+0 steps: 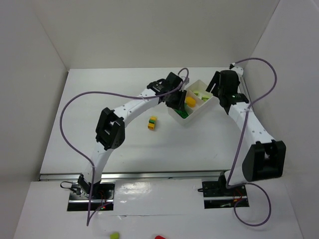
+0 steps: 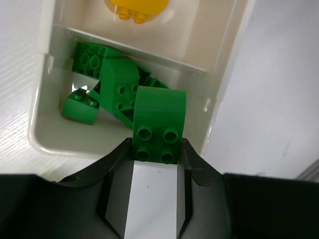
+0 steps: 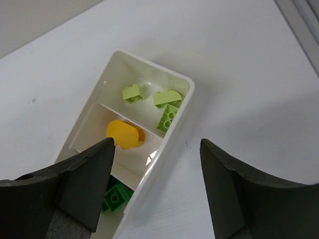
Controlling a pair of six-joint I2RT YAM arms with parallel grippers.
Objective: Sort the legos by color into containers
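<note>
The white divided tray (image 1: 199, 83) stands at the back middle of the table. Its near compartment holds dark green legos (image 2: 92, 82), the middle one a yellow lego (image 3: 122, 133), the far one light green legos (image 3: 167, 107). My left gripper (image 2: 157, 149) is shut on a dark green lego (image 2: 158, 119), held over the near compartment's edge. My right gripper (image 3: 157, 144) hangs open and empty above the tray's right wall (image 3: 154, 172). A yellow-and-green stacked lego (image 1: 152, 122) lies on the table left of the tray.
White walls close off the table at the back and both sides. Purple cables loop over both arms. A small green thing (image 1: 114, 235) and a red one (image 1: 159, 237) lie at the very front, past the arm bases.
</note>
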